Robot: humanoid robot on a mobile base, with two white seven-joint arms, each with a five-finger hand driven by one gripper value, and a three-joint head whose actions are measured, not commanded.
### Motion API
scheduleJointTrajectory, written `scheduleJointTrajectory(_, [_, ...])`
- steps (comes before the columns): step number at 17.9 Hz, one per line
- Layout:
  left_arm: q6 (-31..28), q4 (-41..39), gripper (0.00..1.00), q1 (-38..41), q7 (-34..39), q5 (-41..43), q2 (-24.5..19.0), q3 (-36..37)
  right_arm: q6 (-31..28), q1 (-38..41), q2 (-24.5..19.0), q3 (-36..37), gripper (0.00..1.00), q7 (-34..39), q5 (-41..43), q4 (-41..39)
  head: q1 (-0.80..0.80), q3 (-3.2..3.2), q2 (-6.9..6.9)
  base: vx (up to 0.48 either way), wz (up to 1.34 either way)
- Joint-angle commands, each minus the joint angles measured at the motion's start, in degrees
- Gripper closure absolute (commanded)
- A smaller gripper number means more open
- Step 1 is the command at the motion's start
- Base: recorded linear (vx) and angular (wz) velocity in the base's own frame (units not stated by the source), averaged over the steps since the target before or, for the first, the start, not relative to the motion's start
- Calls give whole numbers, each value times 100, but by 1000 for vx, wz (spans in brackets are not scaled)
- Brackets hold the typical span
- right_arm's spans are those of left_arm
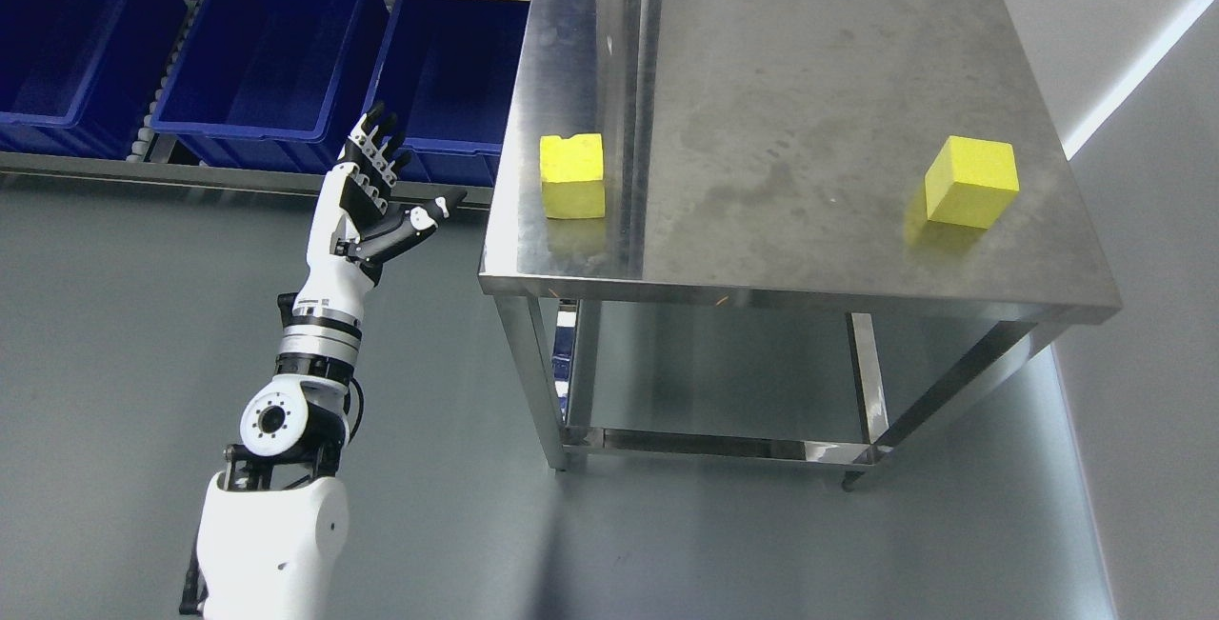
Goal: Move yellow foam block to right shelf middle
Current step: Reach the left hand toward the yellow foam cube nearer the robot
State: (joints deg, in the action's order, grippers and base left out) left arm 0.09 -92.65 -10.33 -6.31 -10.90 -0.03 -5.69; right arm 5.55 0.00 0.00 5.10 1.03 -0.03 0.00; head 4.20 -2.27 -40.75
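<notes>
A yellow foam block (572, 175) sits near the left edge of a steel table (819, 96). A second yellow foam block (971, 182) sits near the table's right edge. My left hand (395, 182) is raised over the floor to the left of the table, apart from the near block. Its fingers (381, 149) are spread and the thumb points toward the table. It holds nothing. My right arm does not show.
Blue bins (267, 68) stand on a rack at the back left. The table has a low steel frame (714, 446) between its legs. Grey floor lies left of and in front of the table. A white wall runs along the right.
</notes>
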Motion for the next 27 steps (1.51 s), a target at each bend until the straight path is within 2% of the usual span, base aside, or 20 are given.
scheduleJointTrajectory(1, [-1,10,0,23,-1,0,-97,-46,-1,-9,100,0,0,2,3,-100,0,0,0,0,0])
scheduleJointTrajectory(3, [156,-16,0,-12,-1,0,-111,-64,-1,-9,100,0,0,2,3,-100,0,0,0,0,0])
scheduleJointTrajectory(5, [700,-16,0,-56,-150,-9,-259,-12,-1,-9,100,0,0,2,3,-100,0,0,0,0,0])
scheduleJointTrajectory(7, [1097,2,0,-74,-833,0,-549,41,-1,-18,100,0,0,2,3,-100,0,0,0,0,0])
scheduleJointTrajectory(10, [1160,220,0,-126,-1582,9,-883,234,-1,-9,100,0,0,2,3,-100,0,0,0,0,0])
scheduleJointTrajectory(13, [1160,755,0,-451,-1610,350,-1094,454,-1,-9,100,0,0,2,3,-100,0,0,0,0,0])
scheduleJointTrajectory(16, [1177,1082,0,-750,-1653,677,-1069,568,-1,-9,100,0,0,2,3,-100,0,0,0,0,0])
scheduleJointTrajectory(21, [1151,1934,0,-1435,-1689,923,-1025,1165,-1,-9,100,0,0,2,3,-100,0,0,0,0,0])
scheduleJointTrajectory(27, [1133,2796,0,-1718,-2269,1054,-717,1535,-1,-9,100,0,0,2,3,-100,0,0,0,0,0])
